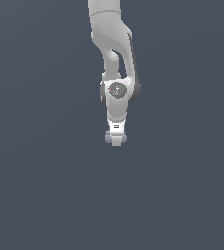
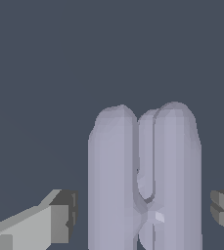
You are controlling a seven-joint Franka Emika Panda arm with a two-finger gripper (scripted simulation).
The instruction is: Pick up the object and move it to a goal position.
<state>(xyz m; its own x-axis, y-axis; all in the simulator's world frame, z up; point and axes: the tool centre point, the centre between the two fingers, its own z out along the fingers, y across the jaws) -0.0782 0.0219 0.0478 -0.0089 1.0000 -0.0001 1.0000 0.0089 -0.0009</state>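
Observation:
The object [image 2: 113,171] is a pale lavender-grey block with rounded lobes and a groove down its middle, and it fills the centre of the wrist view. My gripper [image 2: 143,215] is open and straddles it. One finger [image 2: 59,217] and the other finger [image 2: 223,210] each stand a small gap away from the block's sides. In the exterior view the arm points straight down and the white gripper [image 1: 116,142] covers most of the object [image 1: 107,138]. Only its lavender ends poke out on either side of the hand.
A plain dark grey-blue surface [image 1: 45,185] surrounds the arm in both views. No goal marker shows in either view.

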